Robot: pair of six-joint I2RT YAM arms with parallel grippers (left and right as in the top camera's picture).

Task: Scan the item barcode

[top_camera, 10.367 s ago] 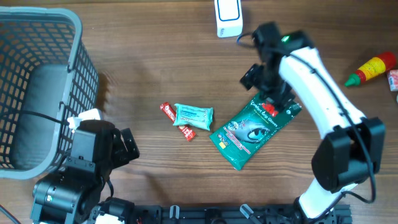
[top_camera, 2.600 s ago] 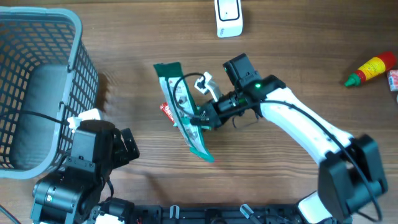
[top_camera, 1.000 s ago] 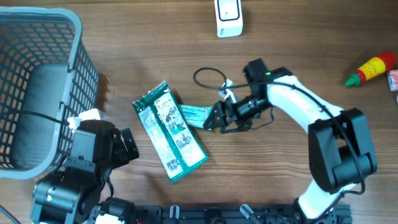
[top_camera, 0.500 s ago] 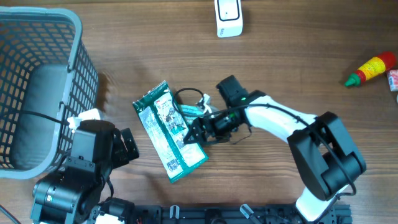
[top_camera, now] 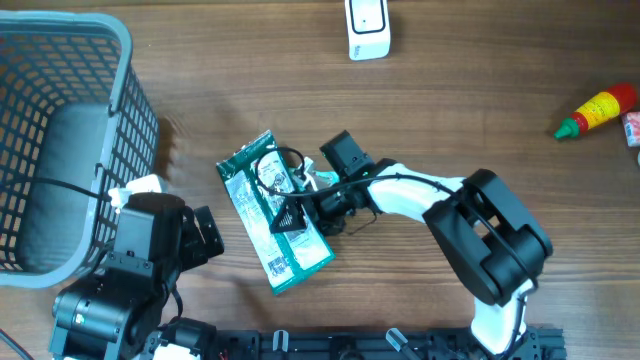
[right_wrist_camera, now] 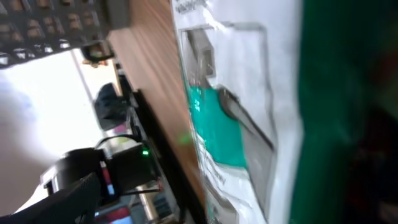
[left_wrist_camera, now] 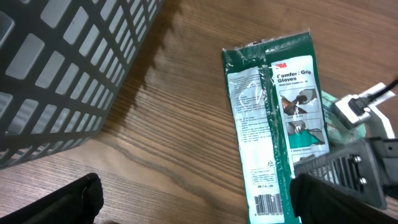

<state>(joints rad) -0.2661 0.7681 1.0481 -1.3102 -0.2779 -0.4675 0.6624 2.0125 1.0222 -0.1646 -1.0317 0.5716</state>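
Overhead view: glove pack (top_camera: 250, 200) lies flat just off centre toward 8 o'clock, back face up, with the barcode (top_camera: 281, 266) at its 6 o'clock end, uncovered.

Right gripper (top_camera: 288, 218) is low over the pack's middle, jaws spread wide, nothing between them. Left gripper (top_camera: 205, 238) is parked at 8 o'clock, jaws wide and empty.

Risks:
- The pack is thin, slack film. Pinched at the middle it would likely fold, and the barcode end could droop or curl away from the reader.
- A small teal packet (top_camera: 322, 181) touches the pack's 3 o'clock edge, right by the fingers. A closing grip could catch it too.
- The right gripper's own cable loop (top_camera: 270, 165) hangs over the pack's upper half. It may snag or drag the pack on a lift.
- White device (top_camera: 367, 28) at 12 o'clock is probably the scanner. It is well apart from the pack, so a long carry with a floppy load.

Containers: the grey basket (top_camera: 120, 40) at 10 o'clock shows only its own floor through the mesh. No items seen in it. Sauce bottle (top_camera: 598, 110) at 2 o'clock lies loose, in no container.
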